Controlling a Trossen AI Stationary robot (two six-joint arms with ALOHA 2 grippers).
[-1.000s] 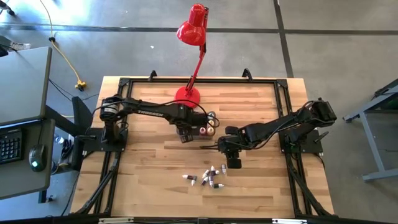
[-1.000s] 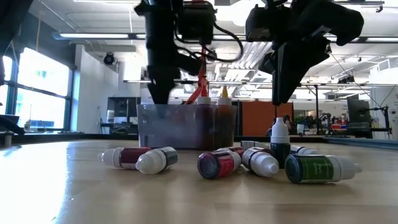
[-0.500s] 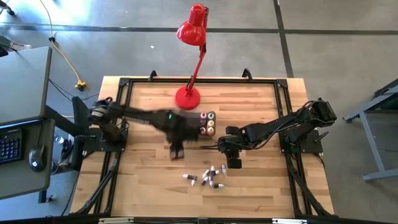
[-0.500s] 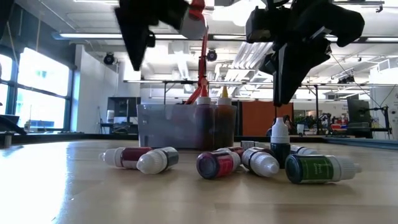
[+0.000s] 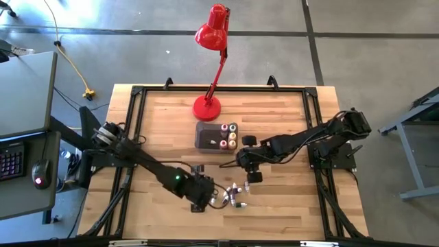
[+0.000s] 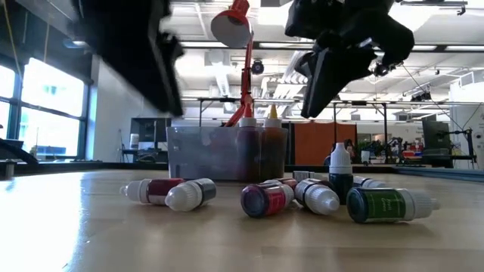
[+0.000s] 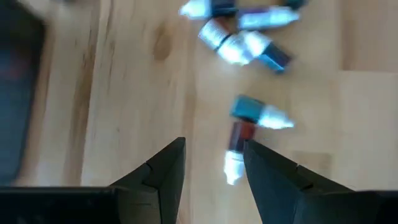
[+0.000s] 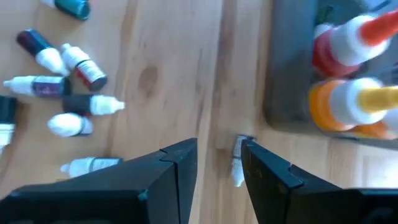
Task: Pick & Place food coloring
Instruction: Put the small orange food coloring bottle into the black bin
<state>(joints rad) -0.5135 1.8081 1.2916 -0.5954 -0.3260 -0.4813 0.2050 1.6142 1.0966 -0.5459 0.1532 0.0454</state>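
On your wooden bench [image 5: 158, 130], the grey tub [image 5: 206, 136] holds upright red and orange food coloring bottles [image 8: 348, 74], tiny white-capped ones lie scattered [image 6: 265, 198] nearby, and both your left claw [image 7: 211, 165] and right claw [image 8: 217, 163] hang spread, empty

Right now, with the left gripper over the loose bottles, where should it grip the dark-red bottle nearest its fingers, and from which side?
Take the dark-red bottle by its body, not the tapered white cap, from above. It lies flat on the table, lengthwise ahead of the open left gripper, so the fingers would close across its narrow width.
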